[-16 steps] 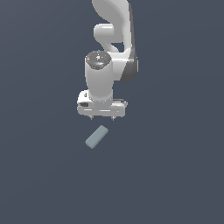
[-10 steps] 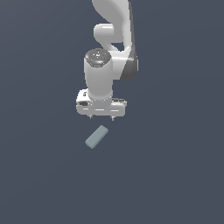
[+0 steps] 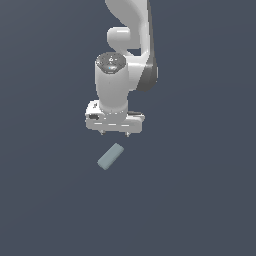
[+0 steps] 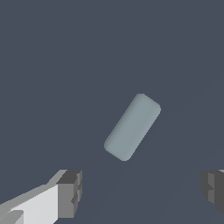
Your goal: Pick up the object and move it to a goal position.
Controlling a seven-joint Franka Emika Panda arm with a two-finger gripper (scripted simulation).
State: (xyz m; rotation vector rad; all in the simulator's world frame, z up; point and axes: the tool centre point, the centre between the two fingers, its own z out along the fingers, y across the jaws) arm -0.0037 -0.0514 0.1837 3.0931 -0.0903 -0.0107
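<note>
The object, a small pale grey-blue block [image 3: 110, 156], lies flat on the dark grey floor, turned at a slant. It shows in the wrist view [image 4: 132, 126] too. My white gripper [image 3: 114, 133] hangs above and just behind the block, apart from it. Its jaws stand wide open and empty. In the wrist view the gripper [image 4: 142, 192] has two dark fingertips [image 4: 70, 192], one on each side, with the block lying ahead of the gap between them.
A plain dark grey floor [image 3: 200, 200] fills both views. The white arm [image 3: 131, 35] rises behind the gripper.
The gripper has moved slightly toward the exterior view's left and a little higher. The block has not moved.
</note>
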